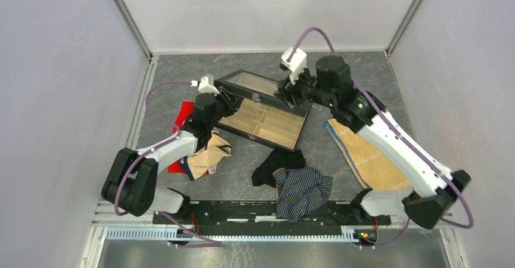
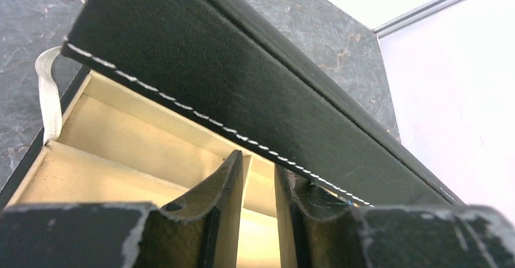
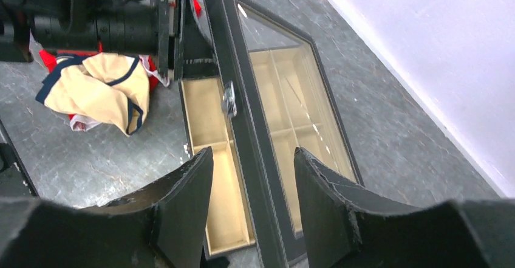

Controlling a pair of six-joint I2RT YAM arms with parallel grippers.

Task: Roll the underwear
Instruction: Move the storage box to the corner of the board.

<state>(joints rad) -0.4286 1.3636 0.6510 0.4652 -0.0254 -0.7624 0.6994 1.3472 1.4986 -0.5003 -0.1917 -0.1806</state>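
black lidded box with tan compartments (image 1: 273,125), navy striped briefs (image 1: 303,189) and black briefs (image 1: 278,161) touching, before it, tan zigzag-stitched cloth (image 1: 367,158) to its right, beige briefs (image 1: 206,155) to its left

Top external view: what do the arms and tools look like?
The left arm and right arm have white shells, black joints and bases. A purple cable loops along each to a white camera block at the wrist. A green light dots the right arm. Black tool fingers, edges scuffed pale.

Black underwear (image 1: 276,163) partly under the striped underwear (image 1: 302,190); red cloth (image 1: 183,113) mostly under left arm (image 1: 173,148)
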